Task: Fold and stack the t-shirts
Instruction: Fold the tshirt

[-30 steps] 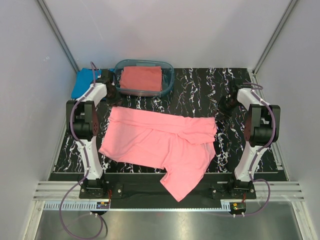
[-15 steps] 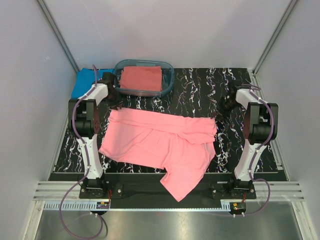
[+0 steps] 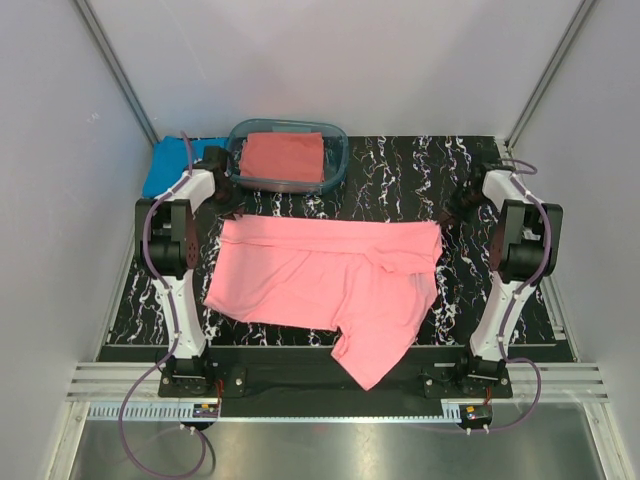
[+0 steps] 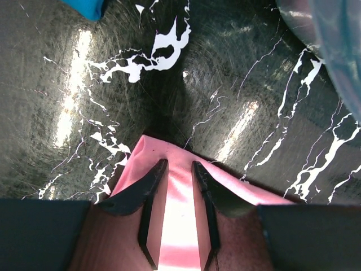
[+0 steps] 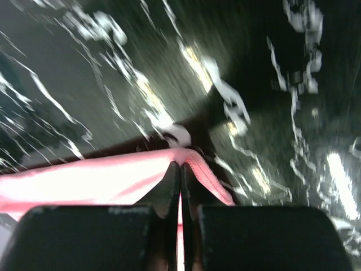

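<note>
As left tool [image 4: 179, 164] stands part open at one far corner and right tool [image 5: 180, 165] clamps the other far corner of the soft light pink cloth t-shirt [image 3: 320, 280], stretched across the black marbled tabletop [image 3: 400, 170], flattening seems underway; next, lower the clamped corner evenly.

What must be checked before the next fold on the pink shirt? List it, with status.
1. Right fingers shut on the pink t-shirt's far right corner: ok.
2. Left fingers gripping the far left corner: cannot tell; cloth lies between them, but a gap shows.
3. Far edge pulled straight: ok.
4. Shirt lying flat: not ok; creased at right, and one end hangs over the table's near edge.
5. Tub holding the coral-red t-shirt apart from the pink one: ok.
</note>
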Controlling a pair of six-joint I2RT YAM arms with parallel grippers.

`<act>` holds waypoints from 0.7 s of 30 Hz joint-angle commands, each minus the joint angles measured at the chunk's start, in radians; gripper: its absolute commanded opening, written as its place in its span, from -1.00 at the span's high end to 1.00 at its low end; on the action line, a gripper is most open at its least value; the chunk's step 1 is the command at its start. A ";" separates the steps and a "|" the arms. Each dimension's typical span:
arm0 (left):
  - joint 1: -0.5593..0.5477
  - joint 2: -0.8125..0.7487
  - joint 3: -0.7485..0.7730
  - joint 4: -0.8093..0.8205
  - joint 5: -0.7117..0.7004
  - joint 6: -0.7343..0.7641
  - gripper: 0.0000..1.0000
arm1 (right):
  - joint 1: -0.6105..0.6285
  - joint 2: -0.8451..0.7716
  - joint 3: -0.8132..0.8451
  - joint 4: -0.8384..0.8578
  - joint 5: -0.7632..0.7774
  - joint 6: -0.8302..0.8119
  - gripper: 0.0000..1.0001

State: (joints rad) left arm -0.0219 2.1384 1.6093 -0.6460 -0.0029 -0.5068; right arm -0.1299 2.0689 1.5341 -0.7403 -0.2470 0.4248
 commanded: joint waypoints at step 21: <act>0.007 -0.490 -0.211 -0.043 -0.114 -0.019 -0.29 | 0.004 0.171 0.654 -0.439 0.273 -0.037 -0.52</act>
State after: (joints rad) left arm -0.0196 1.8202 1.4715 -0.6704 -0.0586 -0.5213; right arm -0.1257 2.3928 2.2269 -1.0389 -0.1028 0.4023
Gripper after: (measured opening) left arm 0.647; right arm 0.747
